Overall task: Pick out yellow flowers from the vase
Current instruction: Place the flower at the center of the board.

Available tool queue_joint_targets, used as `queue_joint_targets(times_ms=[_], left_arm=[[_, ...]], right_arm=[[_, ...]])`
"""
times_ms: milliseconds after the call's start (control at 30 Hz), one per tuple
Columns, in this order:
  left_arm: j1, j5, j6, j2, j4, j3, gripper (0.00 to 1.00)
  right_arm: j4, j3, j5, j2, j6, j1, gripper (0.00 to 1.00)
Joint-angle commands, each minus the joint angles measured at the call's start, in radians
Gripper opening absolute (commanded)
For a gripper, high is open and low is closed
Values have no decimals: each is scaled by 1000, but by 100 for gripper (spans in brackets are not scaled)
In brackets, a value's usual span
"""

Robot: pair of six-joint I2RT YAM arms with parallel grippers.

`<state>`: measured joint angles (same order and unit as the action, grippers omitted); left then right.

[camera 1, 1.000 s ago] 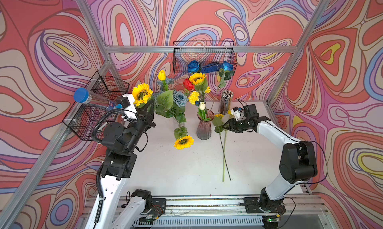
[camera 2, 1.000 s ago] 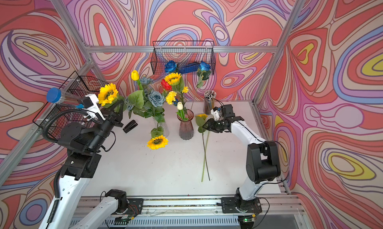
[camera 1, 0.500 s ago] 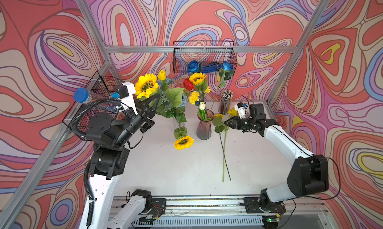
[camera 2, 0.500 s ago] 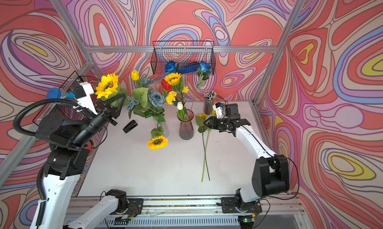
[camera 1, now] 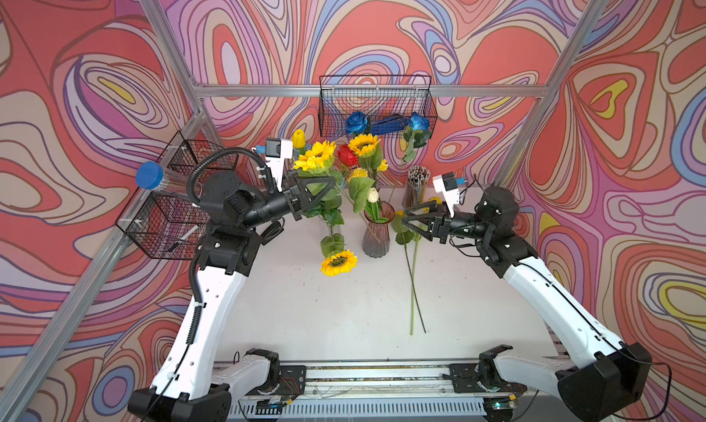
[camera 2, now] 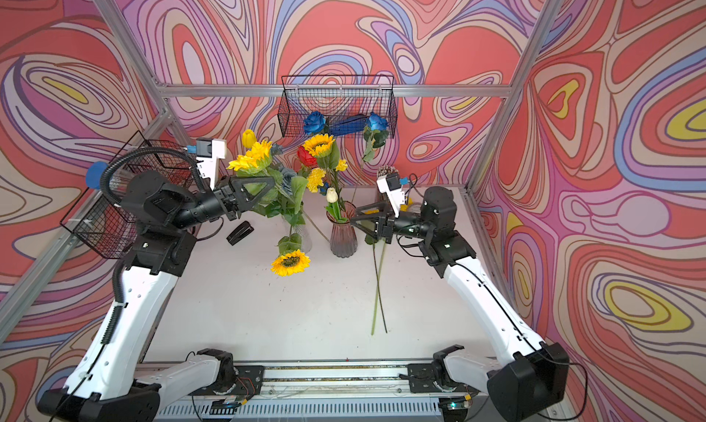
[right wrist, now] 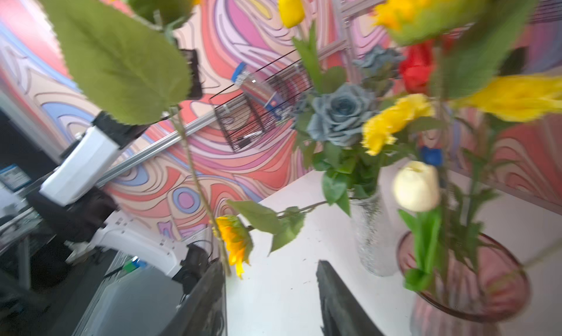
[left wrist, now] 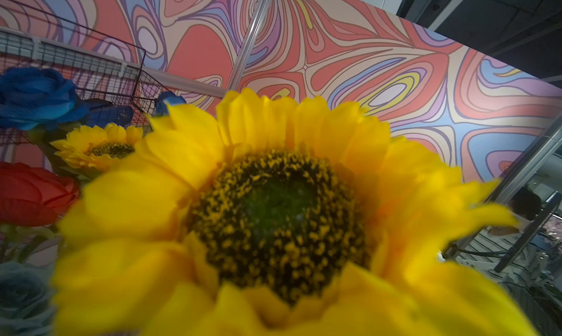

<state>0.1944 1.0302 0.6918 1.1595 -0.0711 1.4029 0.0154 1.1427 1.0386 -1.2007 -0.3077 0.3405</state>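
Yellow petals of the held sunflower (left wrist: 279, 215) fill the left wrist view, blurred at the edges, with the dark centre close up. In both top views its bloom is seen just above the left claw (camera 1: 340, 181), which is clenched on the stem high over the white table (camera 1: 298, 317). Just beyond that claw's tips a clear glass vase (camera 2: 301, 236) is placed. A yellow tulip (camera 1: 298, 138) and a grey-blue rose (right wrist: 342, 113) are stood upright in it, and a drooping sunflower (camera 1: 338, 262) is hung from it, its head low by the table, below the left claw.

Between the two claws a pink ribbed glass vase (camera 1: 376, 236) is set, nearer the right claw (camera 1: 405, 217). An upright sunflower (camera 1: 365, 145), a red rose (camera 1: 347, 155), a yellow carnation (camera 1: 357, 173) and a white tulip (camera 1: 373, 194) are lodged in it.

The right claw is released: in the right wrist view its two dark fingers (right wrist: 340, 304) are spread, with bare table seen between them and nothing gripped. Directly beneath that claw two long green-stemmed flowers (camera 1: 412, 286) are laid flat on the table, stems pointed away from the vases. Their yellow heads are only partly seen behind the claw. Well beyond both claws, a black wire basket (camera 1: 382, 95) is hung on the back wall.
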Motion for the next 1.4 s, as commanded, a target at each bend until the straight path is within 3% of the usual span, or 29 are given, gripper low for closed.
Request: queue_joint_targets(times_ms=[0,233,600,767,933,1100,1167,1233,1367], left_arm=[[53,68,62,18,-98,21,5],[176,11,-164,82,209,151,5],[189,-4,-183,117,235,175,5],[190,-12,-189,127,250,181,6],[191,-12,-191,134,254,182,6],[190,-27,-200,134,264,183,8],[190,-31,-201,134,265,182,18],[190,-42,-206,132,266,180,36],[190,-75,-225,124,288,175,58]], right_arm=[[-1,68,67,-28,43,61,53],[-140,172,52,-103,131,149,51],[-238,235,64,-167,157,189,44],[-245,253,77,-187,151,195,35],[-254,258,77,-193,158,196,12],[-246,252,80,-193,153,196,3],[-235,250,80,-192,146,196,0],[-215,243,80,-185,136,196,0],[-182,222,45,-161,126,197,0]])
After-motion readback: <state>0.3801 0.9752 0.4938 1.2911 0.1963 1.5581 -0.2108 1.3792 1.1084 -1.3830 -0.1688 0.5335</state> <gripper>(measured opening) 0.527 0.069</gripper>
